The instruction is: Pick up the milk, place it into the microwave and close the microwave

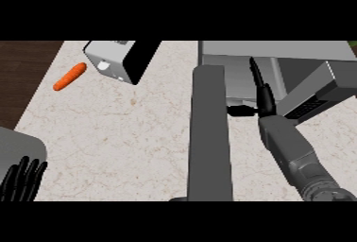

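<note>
The right hand (263,94) lies edge-on inside the open microwave (279,49), fingers straight and close together. A short dark stub, probably the thumb, pokes out to its left. Nothing shows between fingers and thumb, so it appears to hold nothing. Its grey forearm runs back toward the lower right.

Just left of the hand, the microwave door (209,142) stands swung wide open, a long grey slab reaching back along the counter (125,132). No carton shows in the cavity round the hand, though the hand hides part of it.

Well off to the hand's left, beyond the door, stands a grey-and-white box with a black side and a round white cap-like spot. I take it for a toaster, though I cannot be sure. A carrot (70,77) lies just to its left, apart from it.

A milk carton would likely be stiff-walled, fairly heavy if full, and smooth enough to slip. The best hold is probably across two flat sides at mid-height, kept upright.

The left hand (21,179) rests at the lower left, fingers up and relaxed.
</note>
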Available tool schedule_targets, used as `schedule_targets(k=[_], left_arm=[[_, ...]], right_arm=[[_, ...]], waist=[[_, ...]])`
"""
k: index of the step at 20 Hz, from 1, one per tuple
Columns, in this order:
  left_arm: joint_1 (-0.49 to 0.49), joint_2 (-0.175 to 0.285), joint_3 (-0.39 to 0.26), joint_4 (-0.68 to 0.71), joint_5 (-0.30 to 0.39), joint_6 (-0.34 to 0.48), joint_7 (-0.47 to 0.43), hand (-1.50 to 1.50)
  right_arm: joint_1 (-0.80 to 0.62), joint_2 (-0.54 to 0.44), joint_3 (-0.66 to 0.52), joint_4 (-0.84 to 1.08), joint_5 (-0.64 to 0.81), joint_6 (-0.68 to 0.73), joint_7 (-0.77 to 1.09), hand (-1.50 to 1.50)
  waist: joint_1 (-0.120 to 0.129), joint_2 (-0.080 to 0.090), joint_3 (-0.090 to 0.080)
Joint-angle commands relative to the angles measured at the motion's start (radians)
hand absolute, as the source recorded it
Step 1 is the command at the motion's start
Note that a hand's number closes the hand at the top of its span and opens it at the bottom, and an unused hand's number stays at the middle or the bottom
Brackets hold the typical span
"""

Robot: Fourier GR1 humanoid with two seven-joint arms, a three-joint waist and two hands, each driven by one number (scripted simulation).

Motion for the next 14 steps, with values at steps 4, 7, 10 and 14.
schedule_targets(k=[4,7,10,14], left_arm=[[0.046,0.009,-0.065,-0.011,0.014,-0.098,-0.007,-1.5],[-0.009,-0.021,-0.126,-0.017,-0.013,-0.077,0.042,-1.5],[0.055,-0.05,-0.177,-0.02,-0.065,-0.094,-0.019,-1.5],[-0.019,-0.028,-0.205,-0.057,-0.042,-0.1,0.098,-1.5]], right_arm=[[0.103,0.063,-0.008,-0.012,-0.029,0.213,-0.087,-1.5],[0.137,0.054,0.009,-0.027,-0.021,0.318,-0.123,-1.5],[0.224,0.08,0.014,-0.063,-0.034,0.37,-0.166,-1.5],[0.26,0.034,0.031,-0.156,-0.047,0.459,-0.111,-1.5]], waist=[[-0.033,-0.014,-0.002],[-0.041,-0.014,-0.002],[-0.056,-0.024,-0.003],[-0.069,-0.027,-0.004]])
